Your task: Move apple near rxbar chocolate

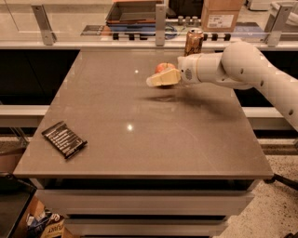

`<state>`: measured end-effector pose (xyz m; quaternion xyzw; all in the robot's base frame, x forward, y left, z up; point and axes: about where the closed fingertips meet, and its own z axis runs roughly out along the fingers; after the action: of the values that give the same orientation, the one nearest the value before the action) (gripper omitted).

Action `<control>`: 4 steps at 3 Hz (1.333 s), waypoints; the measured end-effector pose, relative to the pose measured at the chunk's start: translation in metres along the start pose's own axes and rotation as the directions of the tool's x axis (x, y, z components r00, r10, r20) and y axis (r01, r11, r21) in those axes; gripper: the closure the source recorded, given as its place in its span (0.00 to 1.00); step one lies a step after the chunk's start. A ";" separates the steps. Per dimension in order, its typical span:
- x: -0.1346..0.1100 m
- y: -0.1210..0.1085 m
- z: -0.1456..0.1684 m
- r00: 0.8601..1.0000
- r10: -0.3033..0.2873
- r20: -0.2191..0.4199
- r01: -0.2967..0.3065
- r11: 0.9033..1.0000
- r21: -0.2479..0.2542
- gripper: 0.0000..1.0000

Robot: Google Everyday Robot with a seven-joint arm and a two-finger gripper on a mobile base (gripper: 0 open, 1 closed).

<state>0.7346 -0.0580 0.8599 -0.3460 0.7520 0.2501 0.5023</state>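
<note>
The small red-orange apple (164, 68) is at the back middle of the brown table (177, 139), between the cream fingers of my gripper (159, 77). The gripper reaches in from the right on a white arm and is open around the apple, which rests on the tabletop; a shadow lies on the table below it. One cream finger (163, 80) covers the apple's lower front. The rxbar chocolate (64, 138), a flat black wrapper with white text lines, lies near the table's front left corner, far from the apple.
An orange-brown drink can (193, 42) stands at the table's back edge, just behind my wrist. Behind the table runs a railed glass counter with a dark tray (132, 11) and a cardboard box (221, 15). A snack bag (46, 225) lies on the floor at the front left.
</note>
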 end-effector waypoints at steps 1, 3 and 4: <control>0.005 0.001 0.006 1.000 -0.003 0.000 0.003 1.000 0.002 0.00; 0.004 0.005 0.010 1.000 -0.003 -0.001 0.003 1.000 -0.006 0.22; 0.005 0.006 0.012 1.000 -0.004 -0.002 0.004 1.000 -0.010 0.46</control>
<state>0.7354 -0.0467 0.8514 -0.3502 0.7505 0.2528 0.5002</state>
